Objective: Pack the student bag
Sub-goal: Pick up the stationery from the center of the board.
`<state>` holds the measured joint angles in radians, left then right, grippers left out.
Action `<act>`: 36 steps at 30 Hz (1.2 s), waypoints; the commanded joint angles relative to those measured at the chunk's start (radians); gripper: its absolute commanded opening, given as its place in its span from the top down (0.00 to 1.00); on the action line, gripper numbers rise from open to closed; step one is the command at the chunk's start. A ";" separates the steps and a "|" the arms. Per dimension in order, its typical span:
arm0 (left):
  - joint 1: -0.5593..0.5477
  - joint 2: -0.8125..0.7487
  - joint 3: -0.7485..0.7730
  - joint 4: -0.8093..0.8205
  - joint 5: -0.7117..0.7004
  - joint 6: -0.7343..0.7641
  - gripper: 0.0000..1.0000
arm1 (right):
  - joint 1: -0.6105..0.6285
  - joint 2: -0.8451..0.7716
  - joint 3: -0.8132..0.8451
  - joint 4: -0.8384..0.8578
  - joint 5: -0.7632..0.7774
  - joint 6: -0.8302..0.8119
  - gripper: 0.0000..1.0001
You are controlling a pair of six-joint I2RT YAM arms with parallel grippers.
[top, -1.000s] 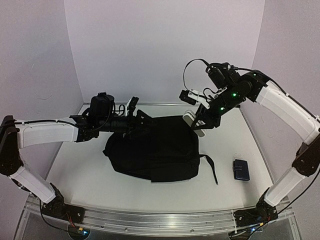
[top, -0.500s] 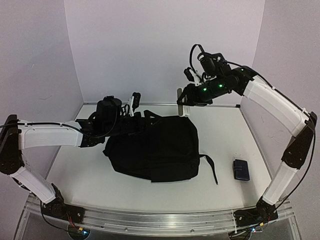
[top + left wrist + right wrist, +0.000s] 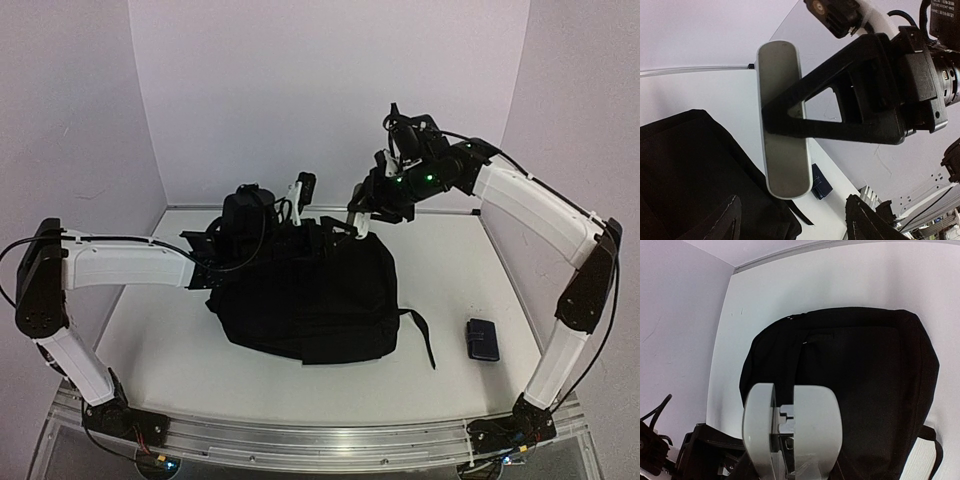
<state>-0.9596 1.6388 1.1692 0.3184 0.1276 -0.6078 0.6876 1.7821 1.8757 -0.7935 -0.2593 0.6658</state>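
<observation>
One student bag (image 3: pixel 330 300), far edge hidden | left jaws spread | right jaws unclear

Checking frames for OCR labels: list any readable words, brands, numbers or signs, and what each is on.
None can be read in any view.
White print on the black housing, top right corner of the left wrist view: too small and blurred to read.
On the student bag: no label or logo shows.
On the small dark-blue case: no marking can be made out.
</observation>
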 commanded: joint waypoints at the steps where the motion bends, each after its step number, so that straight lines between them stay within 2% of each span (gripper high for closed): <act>1: -0.001 0.027 0.062 0.046 -0.007 0.019 0.33 | -0.002 -0.042 -0.025 0.069 -0.037 0.063 0.80; 10: -0.001 0.091 0.138 0.016 0.001 0.025 0.49 | -0.001 -0.043 -0.048 0.106 -0.116 0.090 0.77; 15: 0.000 0.088 0.129 0.017 -0.023 0.007 0.69 | 0.000 -0.053 -0.073 0.122 -0.127 0.096 0.76; 18: -0.001 0.073 0.111 0.033 -0.040 0.006 0.80 | 0.001 -0.056 -0.082 0.133 -0.143 0.100 0.72; 21: 0.000 0.055 0.098 0.032 -0.057 0.003 0.91 | -0.001 -0.055 -0.080 0.140 -0.148 0.093 0.56; 23: -0.001 0.039 0.085 0.034 -0.066 -0.005 0.97 | -0.002 -0.053 -0.070 0.140 -0.143 0.075 0.41; 25: 0.000 0.019 0.069 0.025 -0.074 -0.019 1.00 | -0.003 -0.052 -0.041 0.139 -0.119 0.034 0.20; 26: 0.001 0.009 0.062 0.017 -0.079 -0.029 1.00 | -0.005 -0.053 -0.027 0.137 -0.107 0.004 0.15; 32: 0.030 -0.092 -0.042 -0.010 -0.113 -0.130 1.00 | -0.012 -0.089 -0.008 0.132 0.037 -0.233 0.06; 36: 0.066 -0.207 -0.152 -0.014 -0.132 -0.209 1.00 | -0.011 -0.099 -0.069 0.132 0.091 -0.351 0.12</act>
<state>-0.9305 1.5727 1.0812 0.2712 0.0445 -0.7247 0.6809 1.7345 1.8234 -0.6874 -0.2677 0.4773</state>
